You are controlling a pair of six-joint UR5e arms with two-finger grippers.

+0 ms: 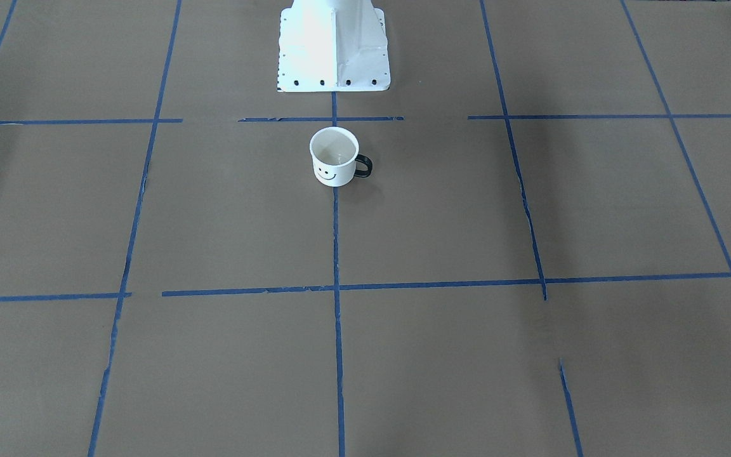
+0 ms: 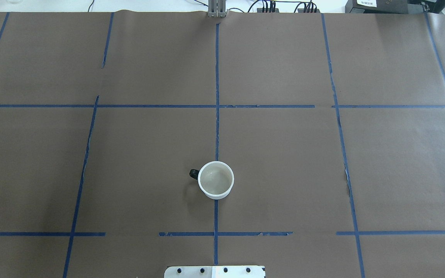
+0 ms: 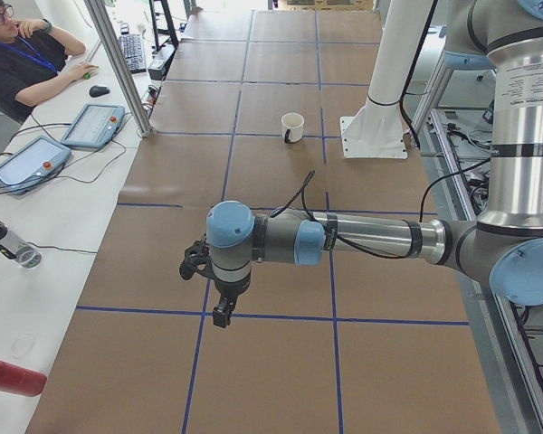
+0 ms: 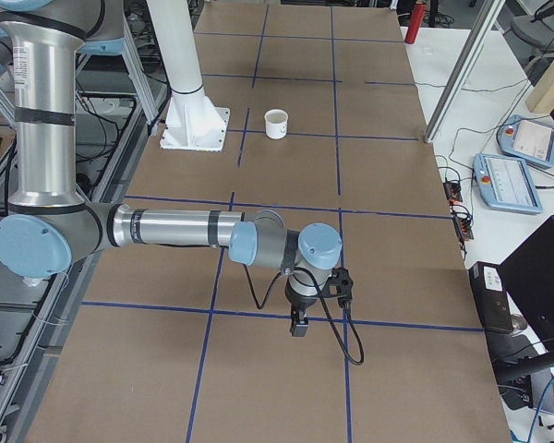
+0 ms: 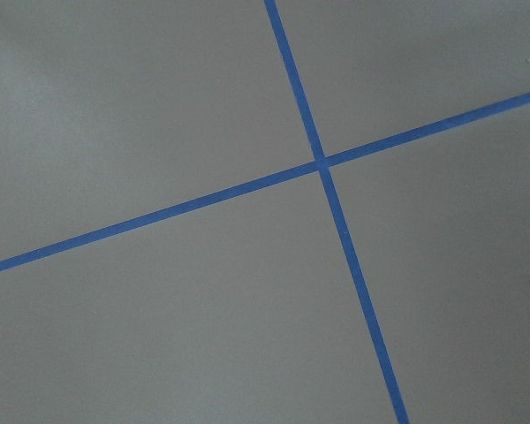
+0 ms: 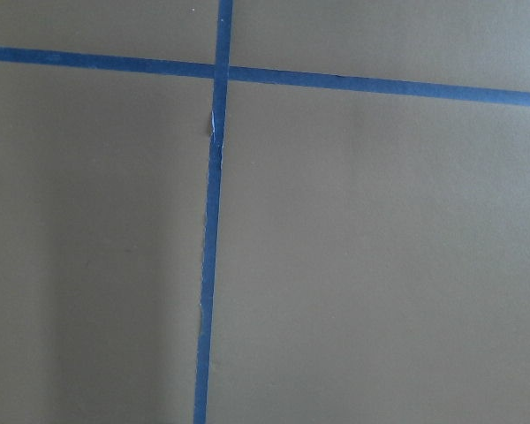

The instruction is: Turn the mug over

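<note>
The white mug with a black smiley face and black handle stands upright, mouth up, on the brown paper near the robot's base. It also shows in the overhead view, the exterior left view and the exterior right view. My left gripper hangs well above the table far from the mug. My right gripper does the same at the other end. Both show only in side views, so I cannot tell whether they are open or shut. The wrist views show only paper and blue tape.
The white robot pedestal stands just behind the mug. Blue tape lines grid the brown paper. A person sits at a side table with control tablets. A red bottle lies there.
</note>
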